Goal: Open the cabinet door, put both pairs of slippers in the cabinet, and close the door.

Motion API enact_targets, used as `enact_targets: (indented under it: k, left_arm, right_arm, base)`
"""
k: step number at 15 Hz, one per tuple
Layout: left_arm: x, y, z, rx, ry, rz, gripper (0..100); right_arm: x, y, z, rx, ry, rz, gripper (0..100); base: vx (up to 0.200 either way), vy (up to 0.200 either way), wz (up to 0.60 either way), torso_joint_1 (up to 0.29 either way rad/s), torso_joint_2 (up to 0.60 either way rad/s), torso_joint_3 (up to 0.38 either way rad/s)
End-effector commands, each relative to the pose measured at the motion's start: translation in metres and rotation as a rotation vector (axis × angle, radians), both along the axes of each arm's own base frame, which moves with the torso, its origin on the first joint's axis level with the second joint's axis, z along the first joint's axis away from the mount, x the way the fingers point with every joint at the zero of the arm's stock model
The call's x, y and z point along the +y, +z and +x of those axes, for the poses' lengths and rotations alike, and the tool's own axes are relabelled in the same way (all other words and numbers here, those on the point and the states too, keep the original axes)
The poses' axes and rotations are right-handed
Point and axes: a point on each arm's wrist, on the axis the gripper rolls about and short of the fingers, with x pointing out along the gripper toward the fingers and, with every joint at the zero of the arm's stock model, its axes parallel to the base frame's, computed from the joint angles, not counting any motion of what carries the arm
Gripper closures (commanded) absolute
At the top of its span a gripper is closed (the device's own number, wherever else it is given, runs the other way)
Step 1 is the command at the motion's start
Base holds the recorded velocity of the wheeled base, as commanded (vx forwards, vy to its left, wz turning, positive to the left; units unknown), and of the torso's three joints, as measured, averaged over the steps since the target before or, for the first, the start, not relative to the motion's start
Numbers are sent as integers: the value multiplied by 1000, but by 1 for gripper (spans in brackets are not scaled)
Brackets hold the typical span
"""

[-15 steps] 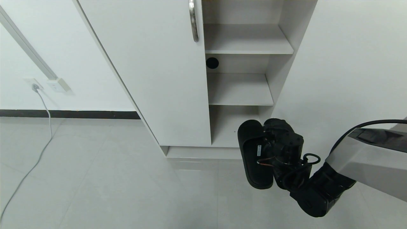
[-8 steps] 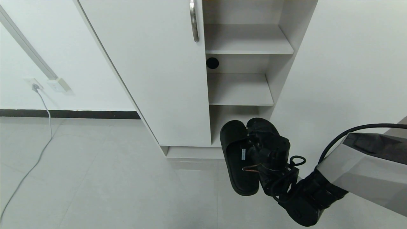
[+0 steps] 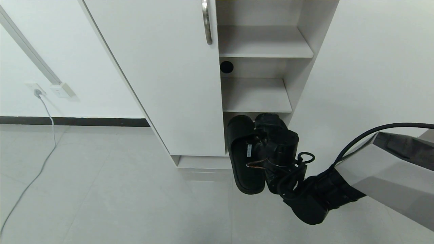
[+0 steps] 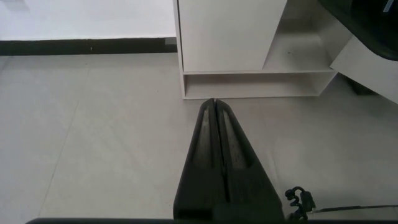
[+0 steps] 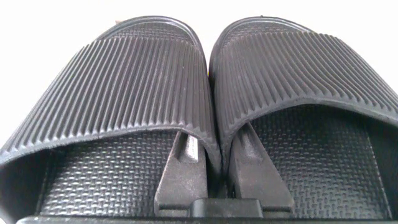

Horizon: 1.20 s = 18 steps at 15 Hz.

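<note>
We see the left claw (image 4: 214, 107) pressed together above the floor (image 4: 93, 137), pointing at the cabinet (image 4: 249, 84). Right of the handled cabinet door (image 3: 162, 74), the black slippers (image 3: 243, 152) hang before the open bottom compartment, pinched side by side by the right claw (image 3: 268, 149).

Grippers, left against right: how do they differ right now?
The left gripper is empty, fingers pressed together; the right gripper is clamped on the pair of black slippers, one finger inside each. The left gripper hangs over bare floor, back from the cabinet; the right gripper holds its load before the cabinet's open bottom compartment. Both are shut.
</note>
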Motion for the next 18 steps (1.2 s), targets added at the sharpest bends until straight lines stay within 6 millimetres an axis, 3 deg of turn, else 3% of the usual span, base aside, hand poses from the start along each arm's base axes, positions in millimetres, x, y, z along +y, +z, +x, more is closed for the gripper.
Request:
enact_targets:
  k: [1,9,13,18]
  left_arm:
    - [0,0,0,1,0,0,100]
    - [0,0,0,3,0,3,100]
    - [0,0,0,1,-2,2,100]
    - [0,0,0,1,-2,2,100]
  right_arm:
    - [-1,9,-1,-14,-15,14,100]
    - [-8,0,23,62,-110,-2,100]
    - [-10,13,20,38,-117,22,100]
    - [-10,11,20,43,-117,17,100]
  base:
    - [0,0,0,0,0,0]
    - [0,0,0,0,0,0]
    - [200,0,0,1,2,4]
    - [200,0,0,0,-1,1]
